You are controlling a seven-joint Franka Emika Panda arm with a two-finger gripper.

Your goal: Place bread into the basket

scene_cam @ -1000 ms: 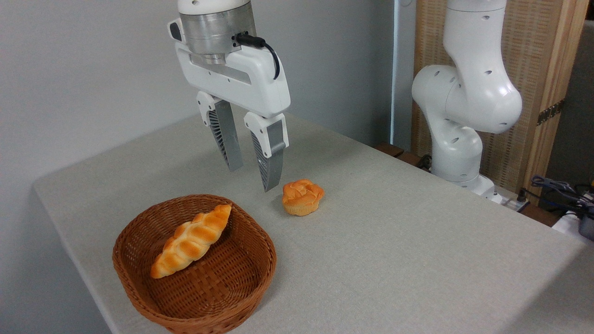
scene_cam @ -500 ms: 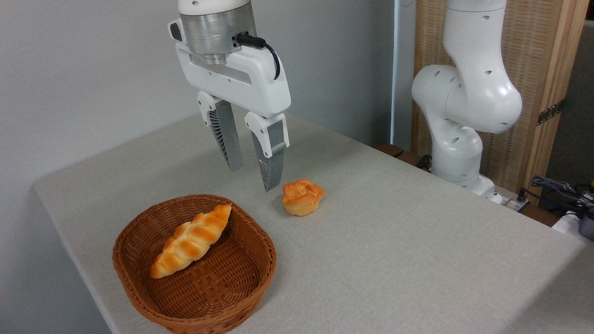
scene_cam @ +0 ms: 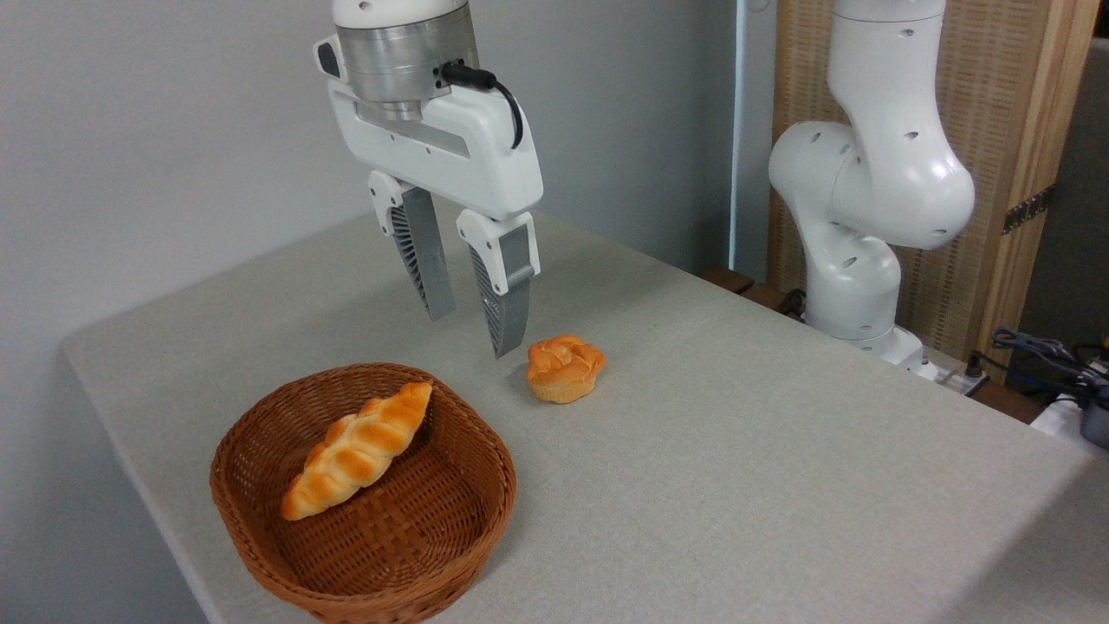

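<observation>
The bread (scene_cam: 565,367), a small round golden-orange bun with a lobed cracked top, sits on the grey table to the right of the basket. The basket (scene_cam: 260,425), round brown wicker with a low rim, stands near the table's front left corner. My gripper (scene_cam: 472,334) hangs above the table between the basket's far rim and the bun, just left of the bun. It is open, and its two grey fingers point down with nothing between them.
A long braided loaf (scene_cam: 357,450) lies diagonally inside the basket. The arm's white base (scene_cam: 853,260) stands at the table's far right edge, with cables (scene_cam: 1044,355) beyond it. The table's left edge (scene_cam: 130,451) runs close to the basket.
The gripper has not moved. The bun, the basket and the loaf have not moved.
</observation>
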